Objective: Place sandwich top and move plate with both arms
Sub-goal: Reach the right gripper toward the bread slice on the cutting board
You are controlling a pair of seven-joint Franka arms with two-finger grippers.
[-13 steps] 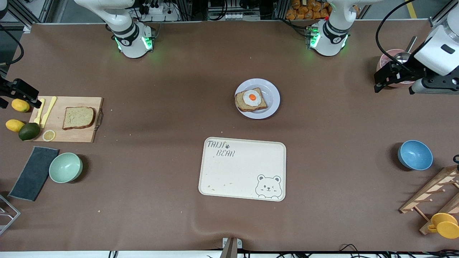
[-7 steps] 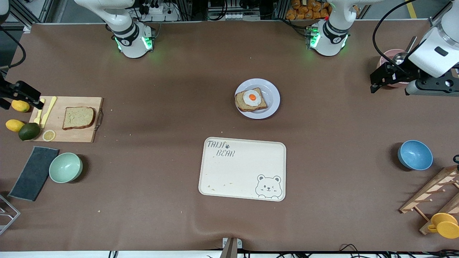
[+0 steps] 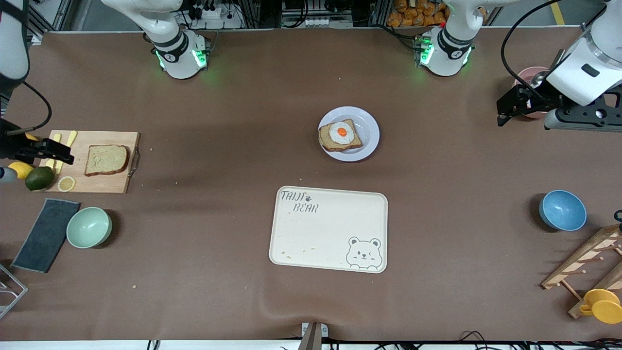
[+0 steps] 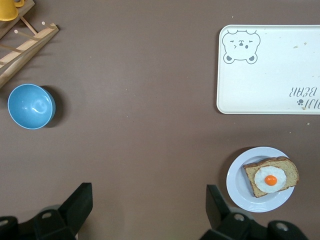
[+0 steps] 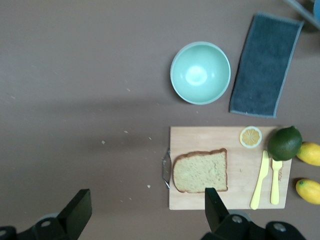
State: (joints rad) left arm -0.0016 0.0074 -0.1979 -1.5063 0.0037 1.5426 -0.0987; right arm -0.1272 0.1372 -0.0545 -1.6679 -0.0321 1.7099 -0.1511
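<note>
The sandwich top (image 3: 106, 159), a plain brown bread slice, lies on a wooden cutting board (image 3: 112, 185) at the right arm's end of the table; it also shows in the right wrist view (image 5: 200, 171). The white plate (image 3: 370, 130) sits mid-table and holds a bread slice with a fried egg (image 3: 340, 134); the plate also shows in the left wrist view (image 4: 236, 186). My right gripper (image 3: 63, 154) is open and empty over the board's outer end, beside the slice; its own view (image 5: 146, 202) shows it open. My left gripper (image 3: 503, 112) is open and empty over bare table at the left arm's end (image 4: 148, 194).
A cream bear tray (image 3: 330, 228) lies nearer the camera than the plate. Yellow cutlery, lemons, a green fruit (image 3: 39, 178) and a lemon slice are by the board. There are also a green bowl (image 3: 89, 227), a dark cloth (image 3: 46, 235), a blue bowl (image 3: 562, 210), a wooden rack (image 3: 583, 262) and a pink bowl (image 3: 527, 78).
My right gripper has moved in over the cutting board's outer end, toward the bread slice. My left gripper has drifted a little toward the middle of the table.
</note>
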